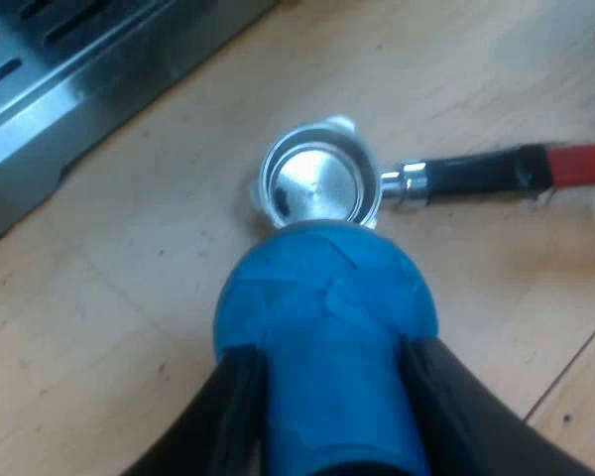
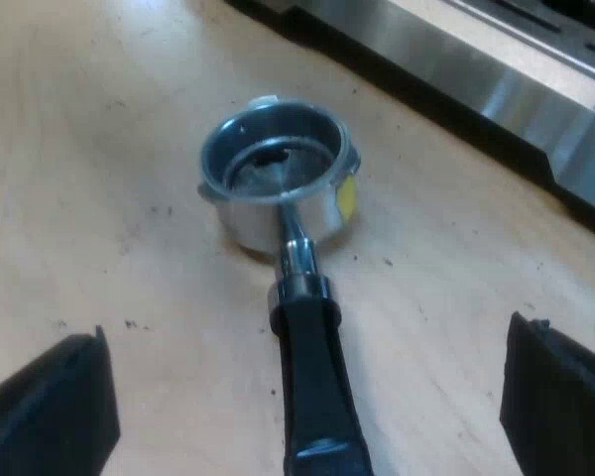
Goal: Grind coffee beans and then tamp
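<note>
Care is going into the tamping step: my left gripper (image 1: 329,367) is clamping its two black fingers on the sides of the round-headed blue tamper (image 1: 322,288), and the tamper is hanging just beside the open basket of the metal holder with the dark, red-ended handle (image 1: 322,186), not yet over it. The holder is lying loose on the pale wooden table (image 1: 129,297), with its handle (image 1: 486,171) pointing away from the basket and the red end (image 1: 580,164) lying farthest from it. To do this well, the tamper should be centred over the holder's rim and brought down square, since a tilted press would be packing the bed unevenly or tipping the unsupported basket. The basket floor is showing bare shiny metal, so I am judging that little or no ground coffee is sitting in it and that grinding may be needing attention before any pressing. The stainless steel espresso machine (image 1: 59,79) is standing near the holder, on the side away from the handle, well clear of the tamper's path. My right gripper (image 2: 302,397) is hovering above the holder's handle with its fingers (image 2: 50,416) spread wide apart, gripping nothing; closing on that handle would be steadying the holder. A small yellow mark (image 2: 346,196) is showing on the basket's wall.
</note>
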